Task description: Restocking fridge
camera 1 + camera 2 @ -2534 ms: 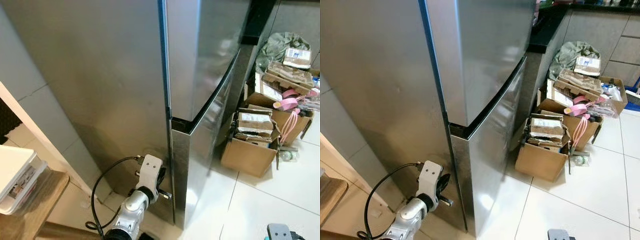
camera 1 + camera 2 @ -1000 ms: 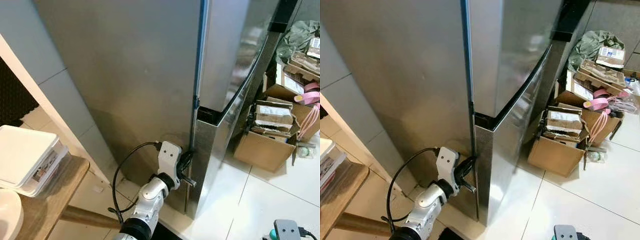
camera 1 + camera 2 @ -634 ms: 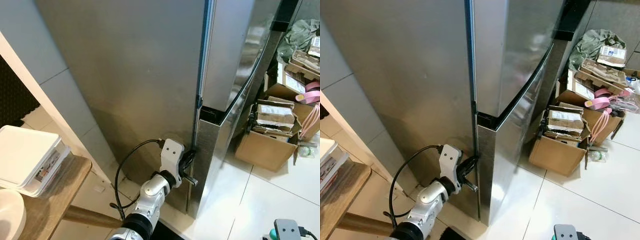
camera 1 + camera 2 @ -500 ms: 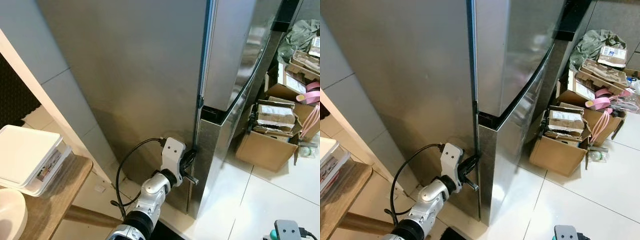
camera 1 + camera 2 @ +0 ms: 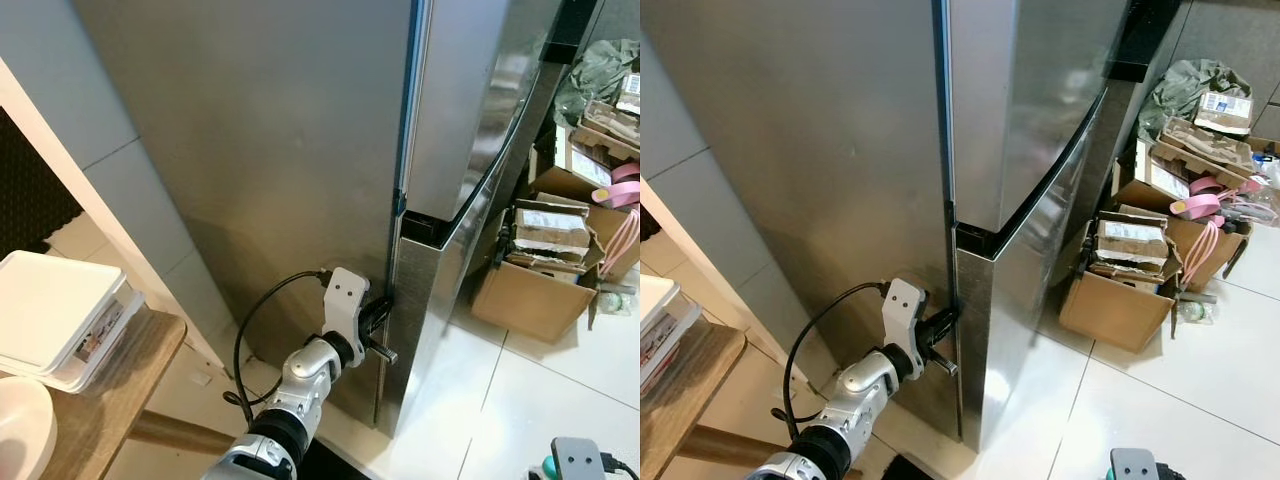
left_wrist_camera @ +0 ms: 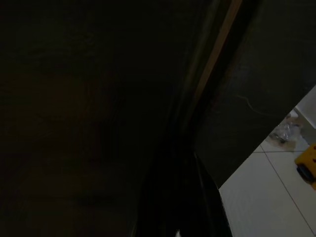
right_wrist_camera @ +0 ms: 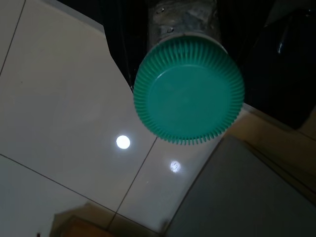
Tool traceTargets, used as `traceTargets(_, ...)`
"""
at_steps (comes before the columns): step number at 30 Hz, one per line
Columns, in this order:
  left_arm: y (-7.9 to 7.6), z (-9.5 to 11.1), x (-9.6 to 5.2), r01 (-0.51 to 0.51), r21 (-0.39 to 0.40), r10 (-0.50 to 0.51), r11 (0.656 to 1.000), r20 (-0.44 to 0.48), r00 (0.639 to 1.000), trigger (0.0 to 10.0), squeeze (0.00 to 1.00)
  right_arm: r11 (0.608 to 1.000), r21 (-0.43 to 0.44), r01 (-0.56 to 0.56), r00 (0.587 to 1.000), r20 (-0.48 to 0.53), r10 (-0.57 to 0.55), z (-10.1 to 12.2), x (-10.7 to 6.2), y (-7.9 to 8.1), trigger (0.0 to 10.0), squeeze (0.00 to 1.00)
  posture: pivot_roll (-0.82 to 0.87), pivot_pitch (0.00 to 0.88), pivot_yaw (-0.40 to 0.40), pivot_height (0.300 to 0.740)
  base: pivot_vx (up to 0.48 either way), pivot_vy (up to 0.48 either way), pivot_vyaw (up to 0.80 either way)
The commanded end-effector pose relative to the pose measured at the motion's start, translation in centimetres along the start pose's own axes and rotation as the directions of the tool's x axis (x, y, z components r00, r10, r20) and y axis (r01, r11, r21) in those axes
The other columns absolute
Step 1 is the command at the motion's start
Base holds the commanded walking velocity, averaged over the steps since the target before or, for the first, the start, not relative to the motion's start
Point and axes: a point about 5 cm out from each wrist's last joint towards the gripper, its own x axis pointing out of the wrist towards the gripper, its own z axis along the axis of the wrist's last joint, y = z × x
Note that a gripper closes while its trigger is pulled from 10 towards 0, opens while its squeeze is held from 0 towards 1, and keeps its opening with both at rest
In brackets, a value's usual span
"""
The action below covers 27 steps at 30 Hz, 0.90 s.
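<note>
Opening the fridge door

My left gripper (image 5: pixel 378 322) sits at the lower fridge door (image 5: pixel 440 290) near edge; finger state unclear. My right gripper clamps a green-lidded jar (image 7: pixel 189 91). I should hook the seam squarely, then pull steadily.

My left gripper (image 5: pixel 378 322) sits low against the fridge (image 5: pixel 300 150), its fingers at the narrow vertical seam by the lower door (image 5: pixel 1015 300); whether they are spread or closed there I cannot tell. The steel side panel blocks any way forward. To my left a wooden table (image 5: pixel 100 400) with a white container (image 5: pixel 55 315) crowds that side. Right of the fridge, open white floor tiles (image 5: pixel 1160 400) give room, until the cardboard boxes (image 5: pixel 1120 280) piled by the counter. My right gripper carries a green-lidded jar (image 7: pixel 189 89) above bare tile.
</note>
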Motion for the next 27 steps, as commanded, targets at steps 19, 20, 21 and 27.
traceTargets(19, -6.1, -0.8, 1.2, 0.444, -0.117, -0.449, 0.888, -0.017, 0.894, 10.0, 1.0, 0.984, 0.04, -0.174, 0.972, -0.153, 0.178, -3.4, -1.6, 2.1, 10.0, 0.0, -0.06, 0.236, 0.093, 0.74, 0.0, 0.0, 0.0)
traceTargets(20, -6.1, -0.8, 1.2, 0.444, -0.117, -0.449, 0.888, -0.017, 0.894, 10.0, 1.0, 0.984, 0.04, -0.174, 0.972, -0.153, 0.178, -3.4, -1.6, 2.1, 10.0, 0.0, -0.06, 0.236, 0.093, 0.74, 0.0, 0.0, 0.0)
traceTargets(21, -6.1, -0.8, 1.2, 0.444, -0.117, -0.449, 0.888, -0.017, 0.894, 10.0, 1.0, 0.984, 0.04, -0.174, 0.972, -0.153, 0.178, -3.4, -1.6, 2.1, 10.0, 0.0, -0.06, 0.236, 0.093, 0.74, 0.0, 0.0, 0.0)
traceTargets(27, -9.4, -1.0, 0.8, 0.641, -0.21, -0.654, 0.738, 0.011, 0.756, 10.0, 1.0, 0.97, 0.045, -0.24, 0.954, -0.174, 0.245, -3.9, -1.9, 3.0, 10.0, 0.0, -0.06, 0.232, 0.095, 0.74, 0.0, 0.0, 0.0)
